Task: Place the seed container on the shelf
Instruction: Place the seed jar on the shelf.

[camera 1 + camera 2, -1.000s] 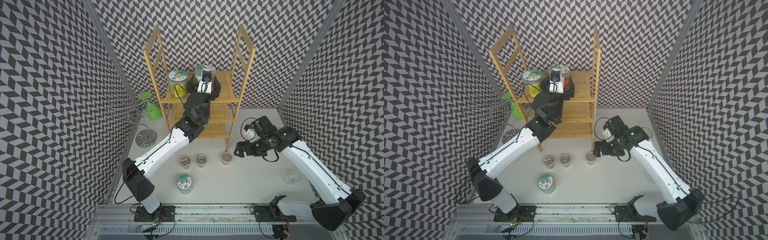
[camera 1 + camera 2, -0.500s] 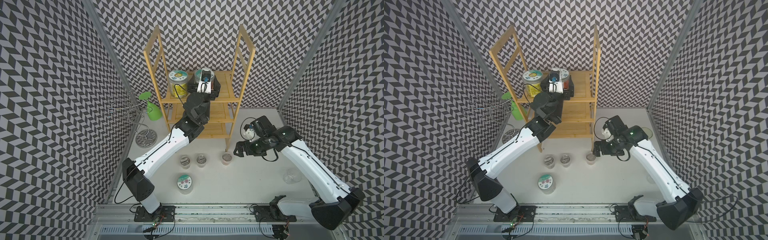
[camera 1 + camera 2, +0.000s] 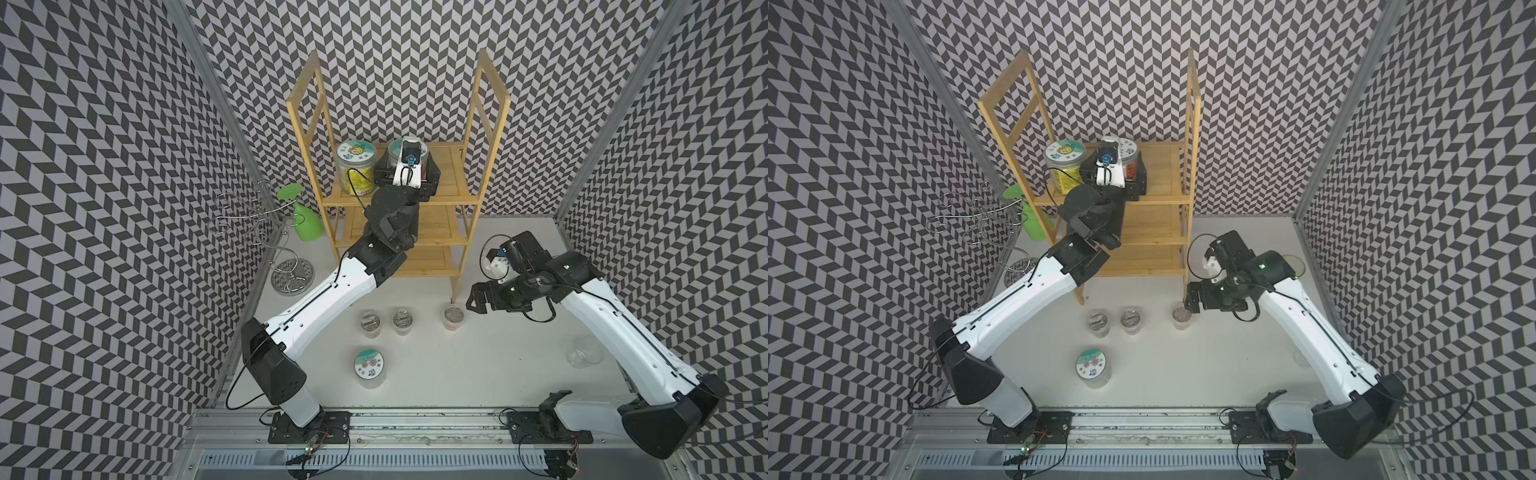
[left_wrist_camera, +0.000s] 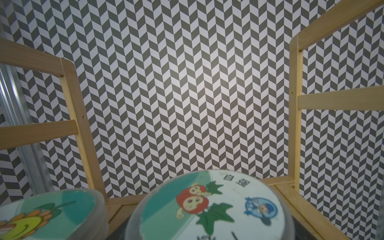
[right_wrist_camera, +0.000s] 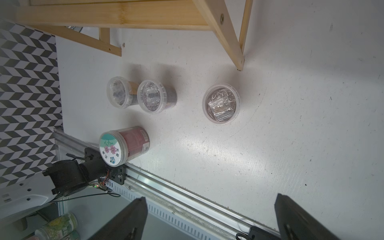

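Observation:
The seed container (image 3: 394,154), a clear jar with a red-fruit picture on its lid (image 4: 209,205), stands on the top tier of the bamboo shelf (image 3: 453,183). It sits beside a yellow-filled jar (image 3: 353,166). My left gripper (image 3: 408,164) reaches in from the front, and its black jaws hug both sides of the jar (image 3: 1127,149). The fingers themselves are hidden in the left wrist view. My right gripper (image 3: 473,297) hovers open and empty above the table by the shelf's front right leg (image 5: 228,37), with its fingers (image 5: 135,218) wide apart.
Three small clear cups (image 3: 370,322) (image 3: 402,320) (image 3: 453,314) stand in front of the shelf, with a flower-lidded jar (image 3: 370,365) nearer the rail. A green glass (image 3: 305,220) and a silver wire stand (image 3: 257,220) are left of the shelf. A clear cup (image 3: 584,353) sits at the right.
The jar has settled slightly lower and nearer the front of the top tier, and the left gripper's jaws have narrowed a little. The right arm has not moved.

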You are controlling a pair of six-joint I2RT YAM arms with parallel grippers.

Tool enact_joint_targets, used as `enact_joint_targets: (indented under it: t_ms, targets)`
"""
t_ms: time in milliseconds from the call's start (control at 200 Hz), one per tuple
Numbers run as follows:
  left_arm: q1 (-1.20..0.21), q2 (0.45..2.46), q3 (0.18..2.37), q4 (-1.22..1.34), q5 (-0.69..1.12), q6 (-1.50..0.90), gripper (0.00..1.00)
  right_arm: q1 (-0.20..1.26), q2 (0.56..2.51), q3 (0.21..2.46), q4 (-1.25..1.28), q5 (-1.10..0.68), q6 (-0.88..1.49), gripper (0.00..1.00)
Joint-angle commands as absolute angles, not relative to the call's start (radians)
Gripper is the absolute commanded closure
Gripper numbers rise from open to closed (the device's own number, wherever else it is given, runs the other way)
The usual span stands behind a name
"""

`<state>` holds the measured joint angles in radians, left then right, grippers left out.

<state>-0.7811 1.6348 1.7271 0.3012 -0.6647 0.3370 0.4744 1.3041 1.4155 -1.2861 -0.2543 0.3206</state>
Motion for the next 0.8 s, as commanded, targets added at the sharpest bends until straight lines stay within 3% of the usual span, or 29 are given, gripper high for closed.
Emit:
enact_joint_targets:
  t_ms: [0,791]
  targets:
    - [-0.788,1.588,1.720,0.287,-0.659,0.328,0.21,0.468,1.310,1.442,-1.258,-0.264,0.311,0.00]
    - [-0.817,1.555,1.685,0.272,-0.694,0.321,0.04,0.467,1.305,1.436,-1.259,-0.259,0.310,0.00]
